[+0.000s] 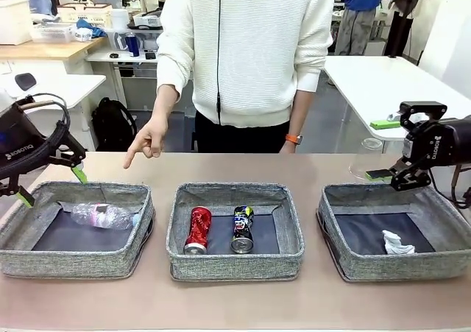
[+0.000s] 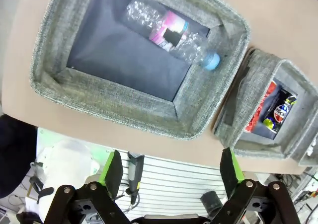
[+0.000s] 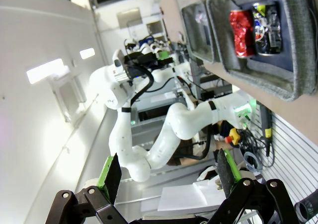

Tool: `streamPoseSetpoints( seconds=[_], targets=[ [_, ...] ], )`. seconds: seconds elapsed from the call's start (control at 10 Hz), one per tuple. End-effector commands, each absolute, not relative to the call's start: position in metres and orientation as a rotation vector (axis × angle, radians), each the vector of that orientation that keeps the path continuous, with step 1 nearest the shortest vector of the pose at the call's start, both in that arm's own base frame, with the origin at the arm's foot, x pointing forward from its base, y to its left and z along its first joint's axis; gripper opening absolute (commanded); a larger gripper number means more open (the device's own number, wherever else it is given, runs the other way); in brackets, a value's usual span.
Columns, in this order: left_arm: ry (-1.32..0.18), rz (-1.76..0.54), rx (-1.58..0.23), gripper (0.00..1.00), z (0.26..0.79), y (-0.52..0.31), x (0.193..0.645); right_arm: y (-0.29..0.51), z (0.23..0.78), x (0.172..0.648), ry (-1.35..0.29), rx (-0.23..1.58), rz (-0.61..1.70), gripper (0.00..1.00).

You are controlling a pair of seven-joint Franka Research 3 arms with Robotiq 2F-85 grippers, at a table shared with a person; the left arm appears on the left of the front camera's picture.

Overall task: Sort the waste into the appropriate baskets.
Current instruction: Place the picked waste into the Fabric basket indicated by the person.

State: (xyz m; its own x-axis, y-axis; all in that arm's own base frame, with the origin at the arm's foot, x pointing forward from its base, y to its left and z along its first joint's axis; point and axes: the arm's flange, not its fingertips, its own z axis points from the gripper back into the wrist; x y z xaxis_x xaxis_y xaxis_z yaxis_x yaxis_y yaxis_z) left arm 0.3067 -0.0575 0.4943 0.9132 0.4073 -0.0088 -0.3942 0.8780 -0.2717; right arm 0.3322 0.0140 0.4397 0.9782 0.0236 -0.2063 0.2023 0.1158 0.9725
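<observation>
Waste sorted into three grey baskets on the tan table (image 1: 235, 306), both pincers wide open and holding nothing.
Bare table runs along the near edge and in the gaps between the left grey woven fabric basket (image 1: 73, 262), the middle basket (image 1: 235, 262) and the right basket (image 1: 397, 264), which the picture's edge cuts off. The black, green-padded left pincer (image 1: 53, 185) hangs over the left basket's far left corner, and the right pincer (image 1: 390, 179) over the right basket's far rim. A person's hand (image 1: 147, 142) points down behind the left basket. A crumpled clear plastic bottle with a pink label (image 1: 103, 216) lies in the left basket. A dented red drink can (image 1: 198, 229) and a dark many-coloured drink can (image 1: 242, 229) lie side by side in the middle basket. A clear plastic cup (image 1: 366, 155) sits just beside the right pincer, see-through and hard to make out; touching or not, cannot tell. A small white paper wad (image 1: 397, 242) lies in the right basket.
</observation>
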Motion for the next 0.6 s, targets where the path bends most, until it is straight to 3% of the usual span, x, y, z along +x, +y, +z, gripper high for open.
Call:
streamPoseSetpoints(
  seconds=[0.0,0.3,0.5],
  targets=[
    [-0.055,0.423,-0.304,1.00,0.479,-0.057,0.296,0.016,0.441,0.334,0.167,1.470,-0.113,1.00],
    [-0.053,0.404,-0.379,1.00,0.494,-0.057,0.296,0.016,0.441,0.334,0.167,1.470,-0.113,1.00],
    [0.019,0.313,-0.644,1.00,0.539,-0.048,0.292,0.016,0.441,0.334,0.167,1.470,-0.113,1.00]
  ],
)
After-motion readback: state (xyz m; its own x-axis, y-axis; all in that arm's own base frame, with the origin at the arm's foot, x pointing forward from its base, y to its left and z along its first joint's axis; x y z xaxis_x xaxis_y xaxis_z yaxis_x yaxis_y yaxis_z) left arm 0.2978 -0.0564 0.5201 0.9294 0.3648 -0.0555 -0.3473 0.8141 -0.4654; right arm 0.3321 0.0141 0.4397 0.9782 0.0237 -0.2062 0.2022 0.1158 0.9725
